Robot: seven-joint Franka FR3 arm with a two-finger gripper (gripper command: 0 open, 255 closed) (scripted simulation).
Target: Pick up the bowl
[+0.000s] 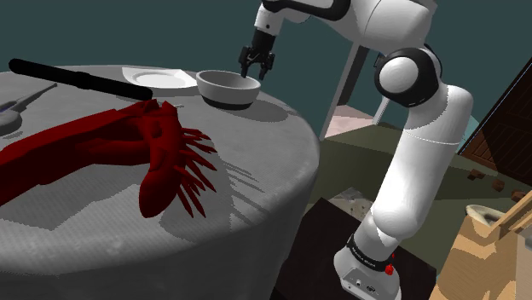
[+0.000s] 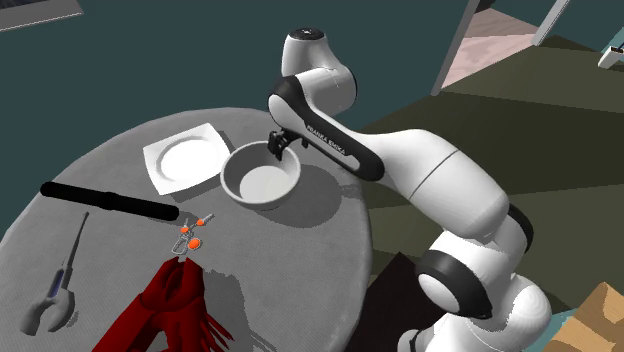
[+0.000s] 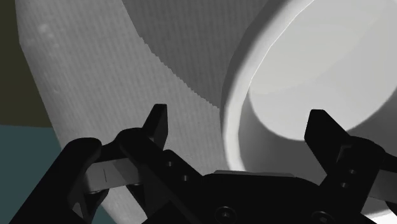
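1. White and unpatterned, the bowl [image 1: 228, 88] [image 2: 261, 176] [image 3: 305, 76] is round and shallow. It has a wide mouth, a thick rounded rim, and walls that slope in to a smaller flat floor.
2. Bowl position: upright on the round grey table [image 2: 320, 215]. In the second exterior view it sits toward 2 o'clock of the tabletop, near the edge closest to the arm.
3. Bowl shading: the outer wall shows darker grey in the shoulder view. The inner floor is the brightest surface in the wrist view.
4. Tool state: the black gripper [image 1: 256, 68] [image 2: 277, 150] [image 3: 238, 119] is released, with its fingers [image 3: 156, 124] spread wide.
5. Tool position: it points down at the bowl's rim, at about 1 o'clock of the bowl in the second exterior view. In the wrist view, one finger stands outside the wall over the tabletop and the other stands over the bowl's interior. The rim lies between them, and neither finger clasps it.
6. Neighbouring items in the second exterior view:
   - a square white plate [image 2: 183, 157] just beside the bowl at its 10 o'clock;
   - a black rod [image 2: 108, 200] at the bowl's 8 o'clock;
   - a dark red fringed cloth [image 2: 165, 310] well apart at 7 o'clock.
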